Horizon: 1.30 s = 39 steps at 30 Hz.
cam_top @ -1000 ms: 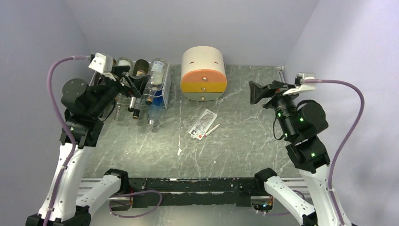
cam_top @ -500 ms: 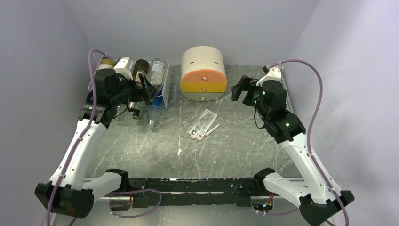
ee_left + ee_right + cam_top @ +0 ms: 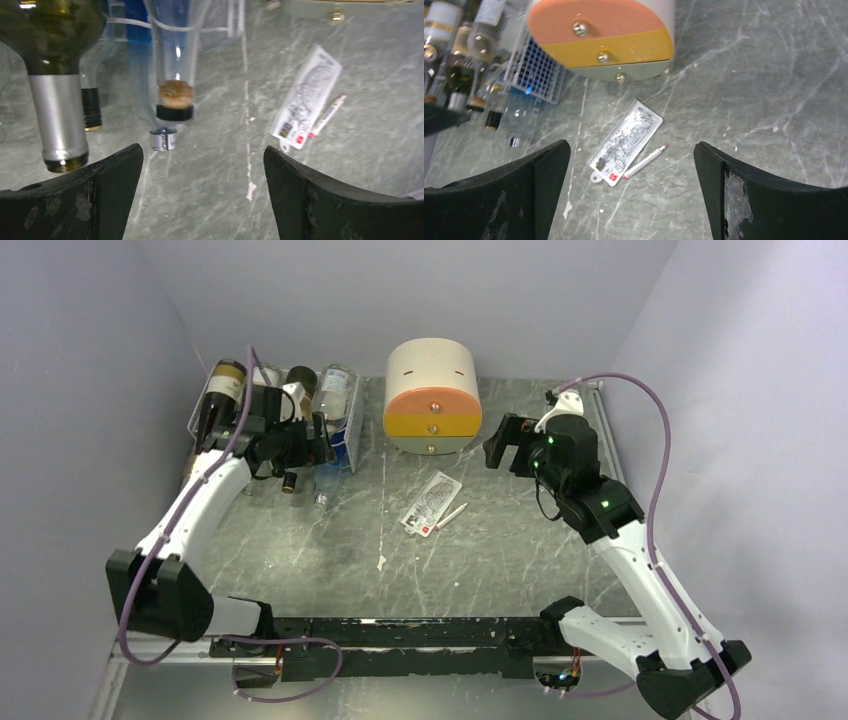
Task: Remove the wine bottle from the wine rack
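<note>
The rack (image 3: 343, 443) is set at the far left corner of the table (image 3: 500, 550), just left of the cabinet (image 3: 432, 400). Bottles (image 3: 300, 380) are laid in it with their necks pointed toward the near edge. In the left wrist view a dark bottle (image 3: 50, 50) with a silver-foiled neck is seen at the left. A clear bottle (image 3: 175, 60) stopped with a cork is seen beside it, and both necks jut out of the rack's front. A shorter black-capped neck (image 3: 90, 109) is seen low between the two, and a silver cap (image 3: 163, 139) is seen just below the cork. The left gripper (image 3: 201, 160) is held spread wide just in front of these necks. Nothing is gripped between its fingers (image 3: 117, 190), and no contact with a bottle can be made out. The clear bottle's neck is lined up with the gap, a little left of its middle. The right gripper (image 3: 502, 445) is likewise spread apart and empty. It is held over the table just right of the cabinet and well apart from the rack. A packet (image 3: 626, 142) and a pen (image 3: 644, 160) are laid side by side on the table in front of the cabinet, between the two arms.
</note>
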Motion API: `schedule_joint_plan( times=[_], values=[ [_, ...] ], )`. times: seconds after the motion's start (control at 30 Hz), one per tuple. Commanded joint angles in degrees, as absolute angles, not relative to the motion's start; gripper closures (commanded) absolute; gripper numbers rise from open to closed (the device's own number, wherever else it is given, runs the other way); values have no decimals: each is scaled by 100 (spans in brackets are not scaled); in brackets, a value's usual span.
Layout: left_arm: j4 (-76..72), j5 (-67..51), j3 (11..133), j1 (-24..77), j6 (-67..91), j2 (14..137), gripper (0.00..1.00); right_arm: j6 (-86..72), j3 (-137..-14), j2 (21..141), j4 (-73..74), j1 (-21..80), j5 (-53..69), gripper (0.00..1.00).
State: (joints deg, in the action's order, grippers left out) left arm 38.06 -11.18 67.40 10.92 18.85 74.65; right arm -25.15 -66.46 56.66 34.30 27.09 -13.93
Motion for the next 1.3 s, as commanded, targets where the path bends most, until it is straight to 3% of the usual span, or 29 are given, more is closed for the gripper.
schedule_joint_plan(
  times=[0.0,0.23,0.33,0.67,0.9,1.27],
  values=[
    [4267,-445,7276,1130,1443,8080,7,-1905,-6475,5325,3119,2751,-532,0],
    [3937,-211,7750,1141,1187,8926,3,-1811,-6492,5417,3168,2757,-120,0],
    [3916,-183,8006,1142,1099,9241,17,-1786,-6467,5373,3235,2759,-159,0],
    [3675,-555,8212,1143,959,9749,26,-1835,-6379,5222,3309,2760,-255,0],
    [3337,-874,7992,1143,916,9809,24,-1920,-6331,5276,3354,2760,-339,0],
    [3246,-966,7983,1143,890,9833,45,-2011,-6235,5303,3385,2760,-387,0]
  ],
)
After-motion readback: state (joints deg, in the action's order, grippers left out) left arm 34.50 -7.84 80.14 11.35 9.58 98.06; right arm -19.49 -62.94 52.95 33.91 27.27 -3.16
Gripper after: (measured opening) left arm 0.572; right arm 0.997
